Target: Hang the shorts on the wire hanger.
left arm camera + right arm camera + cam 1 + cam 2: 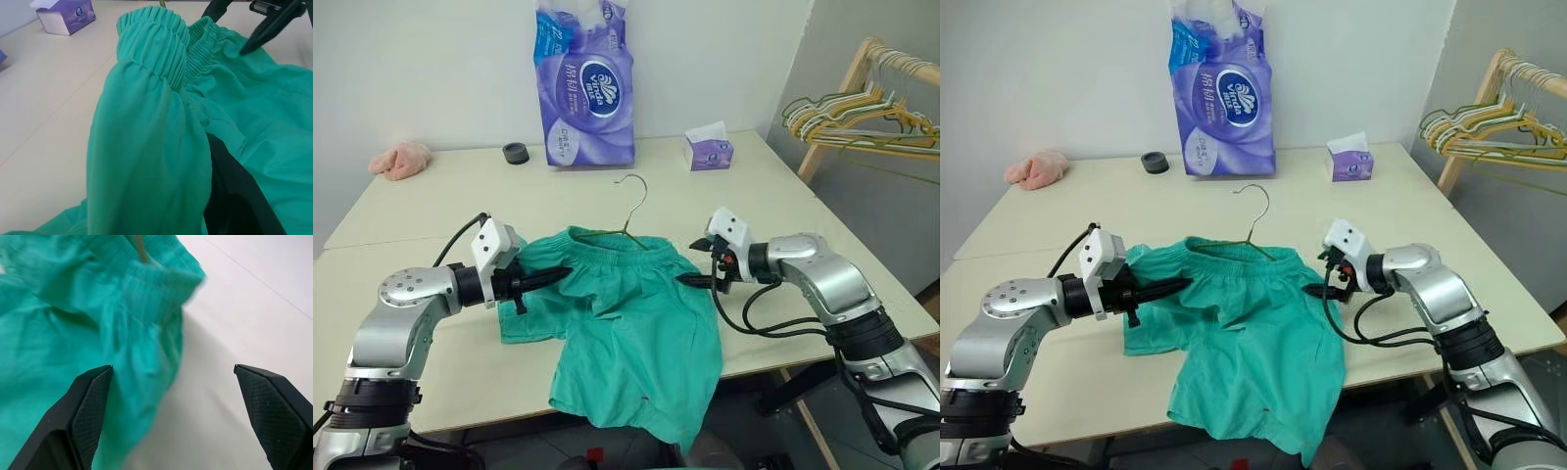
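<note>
1. The shorts (617,323) are lying on the surface (431,206), one leg drooping over its front edge.
2. The hanger (628,211) is sitting inside the waistband, hook poking out.
3. The left fingers (548,278) are pinching the waistband; the right fingers (171,416) are gaping wide, holding nothing.
4. Judging by the right wrist view's wire (141,248) inside the waistband, settling the cloth seems next.

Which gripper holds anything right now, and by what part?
The left gripper pinches the teal-green cloth shorts at the waistband's left end. The right gripper is open beside the waistband's other end, holding nothing.
</note>
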Available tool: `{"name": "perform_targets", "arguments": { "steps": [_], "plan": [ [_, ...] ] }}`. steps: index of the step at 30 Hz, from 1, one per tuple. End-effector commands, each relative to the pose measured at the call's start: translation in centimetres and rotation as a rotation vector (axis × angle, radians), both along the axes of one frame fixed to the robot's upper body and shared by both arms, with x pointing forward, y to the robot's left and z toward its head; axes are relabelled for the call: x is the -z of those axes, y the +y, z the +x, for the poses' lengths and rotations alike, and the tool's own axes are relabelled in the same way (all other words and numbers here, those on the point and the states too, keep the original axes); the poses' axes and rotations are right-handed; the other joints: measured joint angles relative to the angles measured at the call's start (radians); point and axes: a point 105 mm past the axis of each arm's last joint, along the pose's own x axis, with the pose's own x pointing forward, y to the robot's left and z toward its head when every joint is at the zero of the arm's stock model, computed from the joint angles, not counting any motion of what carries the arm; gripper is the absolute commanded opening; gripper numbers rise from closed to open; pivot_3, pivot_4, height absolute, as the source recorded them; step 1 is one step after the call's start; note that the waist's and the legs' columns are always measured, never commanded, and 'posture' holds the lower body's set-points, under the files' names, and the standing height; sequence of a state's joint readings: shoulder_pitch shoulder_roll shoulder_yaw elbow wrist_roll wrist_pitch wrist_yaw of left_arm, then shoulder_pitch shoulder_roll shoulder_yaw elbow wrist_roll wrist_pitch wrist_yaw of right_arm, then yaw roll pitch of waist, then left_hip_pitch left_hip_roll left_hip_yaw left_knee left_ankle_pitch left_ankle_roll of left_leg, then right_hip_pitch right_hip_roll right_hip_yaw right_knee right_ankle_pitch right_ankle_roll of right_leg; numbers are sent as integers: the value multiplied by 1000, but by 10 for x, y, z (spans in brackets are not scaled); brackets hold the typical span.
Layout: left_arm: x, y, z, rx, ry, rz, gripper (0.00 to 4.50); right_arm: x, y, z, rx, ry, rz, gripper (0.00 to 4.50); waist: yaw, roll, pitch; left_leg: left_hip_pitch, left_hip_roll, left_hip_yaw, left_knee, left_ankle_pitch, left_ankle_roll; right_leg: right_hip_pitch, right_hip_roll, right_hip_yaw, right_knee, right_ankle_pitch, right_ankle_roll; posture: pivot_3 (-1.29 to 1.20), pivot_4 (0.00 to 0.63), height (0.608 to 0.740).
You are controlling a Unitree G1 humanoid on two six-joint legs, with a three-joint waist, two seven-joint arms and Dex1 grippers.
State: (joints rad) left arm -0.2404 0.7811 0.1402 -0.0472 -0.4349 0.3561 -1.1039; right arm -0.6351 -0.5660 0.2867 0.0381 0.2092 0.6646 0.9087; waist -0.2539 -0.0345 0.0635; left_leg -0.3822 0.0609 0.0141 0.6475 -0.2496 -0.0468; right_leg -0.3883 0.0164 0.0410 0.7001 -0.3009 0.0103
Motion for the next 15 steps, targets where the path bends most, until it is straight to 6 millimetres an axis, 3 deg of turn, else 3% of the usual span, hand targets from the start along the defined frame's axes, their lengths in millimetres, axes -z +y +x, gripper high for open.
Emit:
{"name": "perform_targets", "arguments": {
  "steps": [1,8,15],
  "plan": [
    [-10,-6,-1,36,-54,20,896,-4,3,6,13,-35,21,4258,-3,0,0,0,0,0,0,0,0,0,0,0,0,0,0,-243,0,740],
    [-11,-5,0,40,-60,29,881,9,28,-2,-132,50,18,4258,-3,0,0,0,0,0,0,0,0,0,0,0,0,0,0,-237,0,740],
    [-11,-5,-2,44,-55,31,875,27,45,17,-158,64,-33,4258,-10,0,0,0,0,0,0,0,0,0,0,0,0,0,0,-233,0,740]
  ]
}}
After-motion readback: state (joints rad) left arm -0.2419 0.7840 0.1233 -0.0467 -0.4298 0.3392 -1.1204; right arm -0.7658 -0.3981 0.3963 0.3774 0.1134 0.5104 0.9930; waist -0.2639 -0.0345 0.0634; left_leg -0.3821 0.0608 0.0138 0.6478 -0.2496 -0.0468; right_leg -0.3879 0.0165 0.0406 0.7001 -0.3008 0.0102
